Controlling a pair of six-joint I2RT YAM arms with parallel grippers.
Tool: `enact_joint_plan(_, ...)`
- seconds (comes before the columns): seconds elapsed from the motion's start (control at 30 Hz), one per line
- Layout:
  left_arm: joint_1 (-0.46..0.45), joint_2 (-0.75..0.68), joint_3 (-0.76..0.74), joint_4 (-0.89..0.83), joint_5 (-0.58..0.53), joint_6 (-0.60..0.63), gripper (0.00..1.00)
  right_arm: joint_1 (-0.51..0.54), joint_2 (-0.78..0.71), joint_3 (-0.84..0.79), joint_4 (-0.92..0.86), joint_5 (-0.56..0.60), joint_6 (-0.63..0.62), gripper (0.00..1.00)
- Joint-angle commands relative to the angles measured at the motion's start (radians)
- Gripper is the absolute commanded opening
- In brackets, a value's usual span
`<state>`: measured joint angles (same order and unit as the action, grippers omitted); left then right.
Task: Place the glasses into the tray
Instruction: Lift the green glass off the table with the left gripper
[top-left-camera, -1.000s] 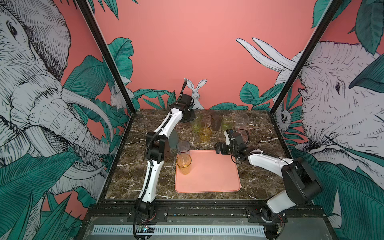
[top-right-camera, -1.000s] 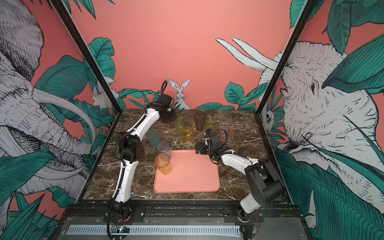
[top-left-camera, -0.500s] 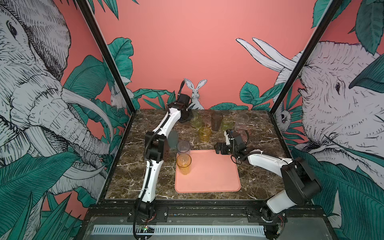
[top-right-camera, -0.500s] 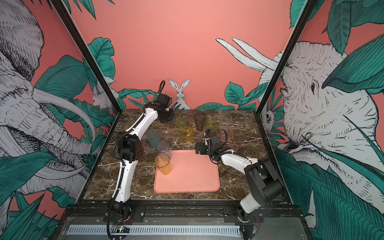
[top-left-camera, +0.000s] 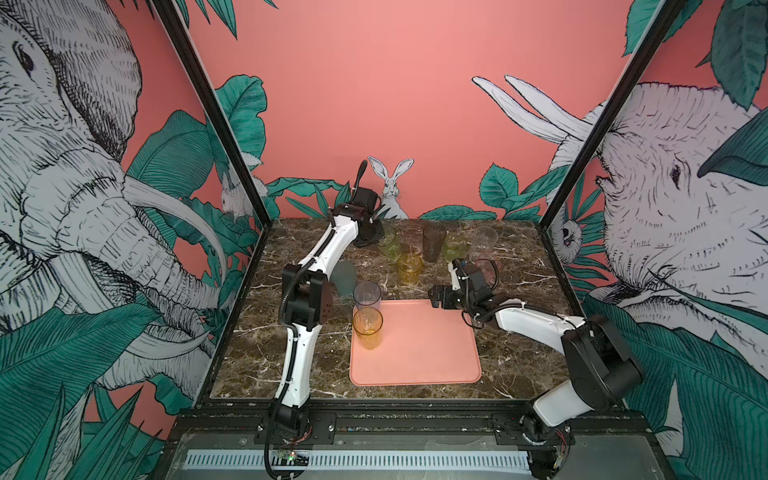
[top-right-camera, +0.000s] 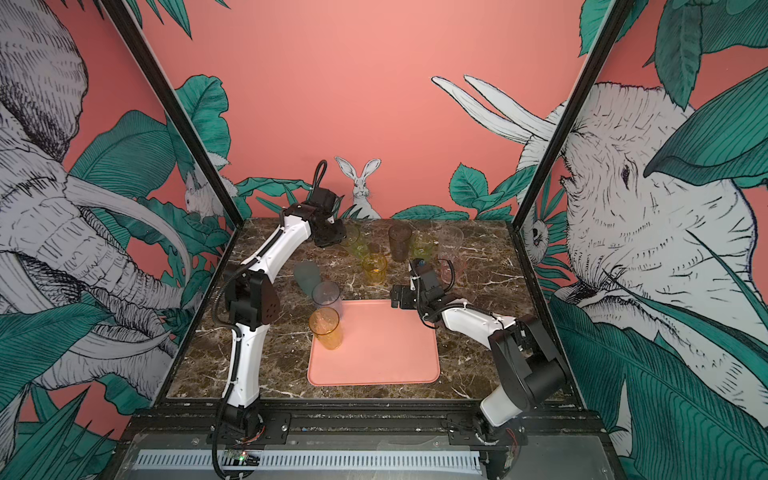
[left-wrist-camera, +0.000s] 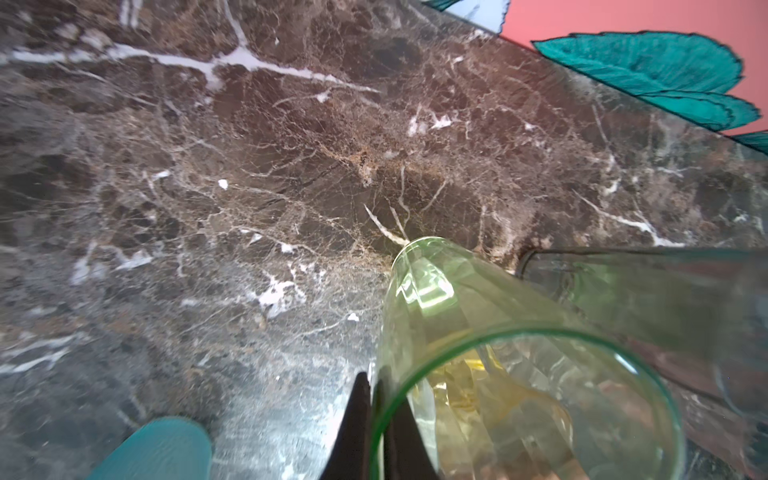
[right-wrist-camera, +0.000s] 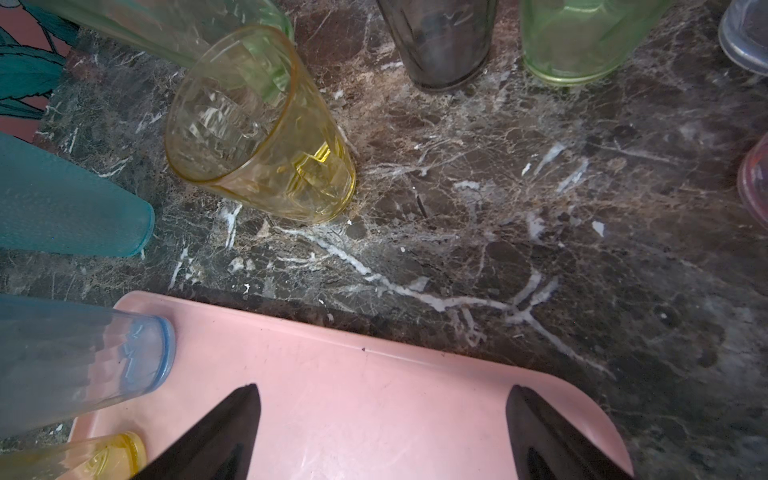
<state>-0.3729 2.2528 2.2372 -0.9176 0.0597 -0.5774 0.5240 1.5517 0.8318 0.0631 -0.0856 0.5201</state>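
Left gripper (left-wrist-camera: 374, 386) pinched the rim of tall yellow-green translucent tumbler (left-wrist-camera: 478, 332), back-left on marble table (top-left-camera: 519, 353). Right gripper (right-wrist-camera: 382, 388) gaped empty over flat salmon-pink tray (top-left-camera: 415, 353); amber tumbler (top-left-camera: 368, 328) and clear-grey tumbler (top-left-camera: 367, 294) stood at its far-left corner.

The left gripper (left-wrist-camera: 374, 378) has pinched shut — on the green glass (left-wrist-camera: 457, 299) rim.

surface: marble tabletop (top-left-camera: 253, 345) | back: coral wall (top-left-camera: 374, 104), painted rabbit (top-left-camera: 390, 189) | sides: elephant murals (top-left-camera: 62, 187)
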Motion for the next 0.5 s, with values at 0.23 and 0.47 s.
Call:
enact_joint_plan(0.23, 0.001, -0.29, -0.126, -0.06, -0.022, 0.031, 0.0, 0.005, -0.015, 0.007, 0.023, 0.009, 0.003, 0.94)
enact_joint_plan(0.47, -0.031, -0.416, -0.157, -0.157, -0.044, 0.074, 0.0, 0.005, -0.016, 0.006, 0.025, 0.013, 0.001, 0.94)
